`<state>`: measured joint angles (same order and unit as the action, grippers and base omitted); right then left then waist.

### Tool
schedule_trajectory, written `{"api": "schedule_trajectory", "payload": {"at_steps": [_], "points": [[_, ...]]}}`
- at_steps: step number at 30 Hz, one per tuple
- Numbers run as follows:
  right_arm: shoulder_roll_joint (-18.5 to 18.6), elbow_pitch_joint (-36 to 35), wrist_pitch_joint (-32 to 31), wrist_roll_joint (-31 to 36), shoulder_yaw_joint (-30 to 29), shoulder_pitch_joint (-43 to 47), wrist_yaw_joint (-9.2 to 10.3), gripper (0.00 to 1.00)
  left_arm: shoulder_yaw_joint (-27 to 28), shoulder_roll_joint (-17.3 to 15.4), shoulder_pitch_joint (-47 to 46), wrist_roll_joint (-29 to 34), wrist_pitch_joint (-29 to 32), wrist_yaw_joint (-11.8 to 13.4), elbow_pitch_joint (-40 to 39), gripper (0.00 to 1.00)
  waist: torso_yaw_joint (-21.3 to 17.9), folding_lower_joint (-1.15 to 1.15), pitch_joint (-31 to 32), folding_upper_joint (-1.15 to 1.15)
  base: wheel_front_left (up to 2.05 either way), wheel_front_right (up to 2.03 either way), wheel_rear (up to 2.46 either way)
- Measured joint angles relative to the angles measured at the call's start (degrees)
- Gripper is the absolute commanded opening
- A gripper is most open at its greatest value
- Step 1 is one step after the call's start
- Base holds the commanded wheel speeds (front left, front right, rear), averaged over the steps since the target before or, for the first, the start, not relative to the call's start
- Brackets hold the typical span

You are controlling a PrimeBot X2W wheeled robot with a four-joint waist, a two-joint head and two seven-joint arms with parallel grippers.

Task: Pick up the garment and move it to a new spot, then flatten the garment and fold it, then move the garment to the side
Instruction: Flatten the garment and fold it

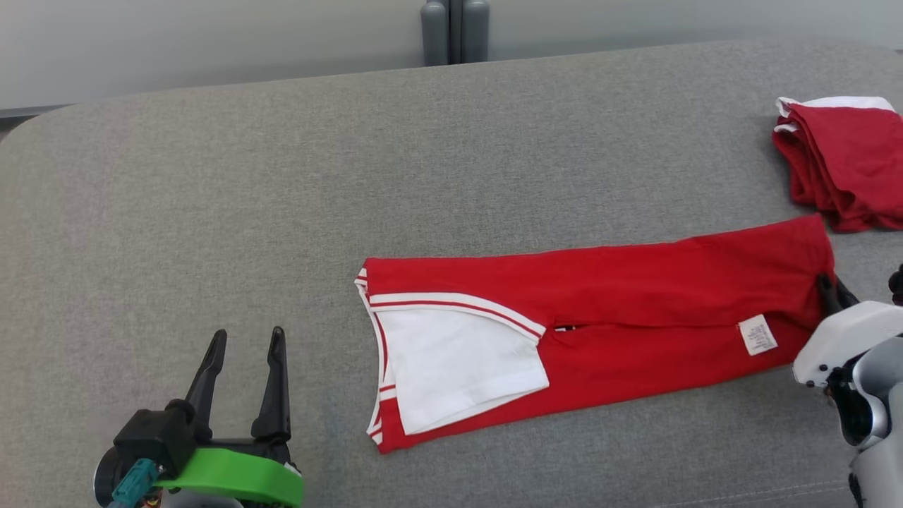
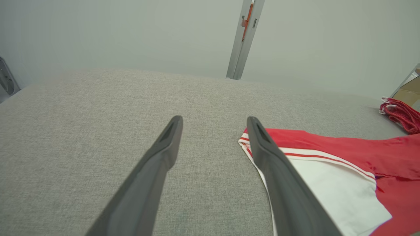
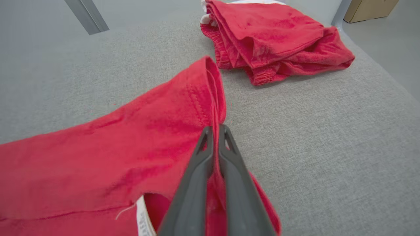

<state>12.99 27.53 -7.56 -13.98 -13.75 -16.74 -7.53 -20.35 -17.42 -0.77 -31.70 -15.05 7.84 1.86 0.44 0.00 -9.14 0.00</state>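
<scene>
We find the garment, a red piece with a white panel and striped trim at its left end. It lies folded into a long band on the grey padded surface, running from the middle toward the right, slightly tilted. A small white label sits near its right end. Our right gripper is at that right end. From the right wrist we see its two fingers pressed together with the garment's red hem pinched between them (the fabric stands up in a ridge where it is caught). Our left gripper hovers over bare surface at the lower left, beside the garment's striped end but not touching it. Its fingers are spread wide and hold nothing. From the left wrist, the striped corner shows just behind one finger. A second red pile, folded, rests by the far right edge, near the band's upper right corner but apart from it.
</scene>
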Motion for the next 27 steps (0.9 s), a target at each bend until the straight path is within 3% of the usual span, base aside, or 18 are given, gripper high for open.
{"api": "schedule_trajectory", "payload": {"at_steps": [9,19,27], "points": [[-0.65,-11.63,-4.00,-7.88,7.43,2.34,0.02,0.00,-0.88,0.03,-0.73,0.19,0.02,-0.34,0.77,1.00,-1.56,0.00,0.42,0.00,0.00,0.00,0.00],[-4.57,-25.42,-9.00,-13.79,20.29,6.28,0.04,0.00,-1.62,0.33,-0.91,0.43,0.02,-0.75,1.21,1.00,0.46,0.00,0.75,0.00,0.00,0.00,0.00],[-7.61,-25.18,-9.56,-16.99,33.64,4.10,0.05,0.00,-2.03,0.62,-1.55,0.49,0.02,-0.99,1.44,1.00,3.10,0.00,0.12,0.00,0.00,0.00,0.00]]}}
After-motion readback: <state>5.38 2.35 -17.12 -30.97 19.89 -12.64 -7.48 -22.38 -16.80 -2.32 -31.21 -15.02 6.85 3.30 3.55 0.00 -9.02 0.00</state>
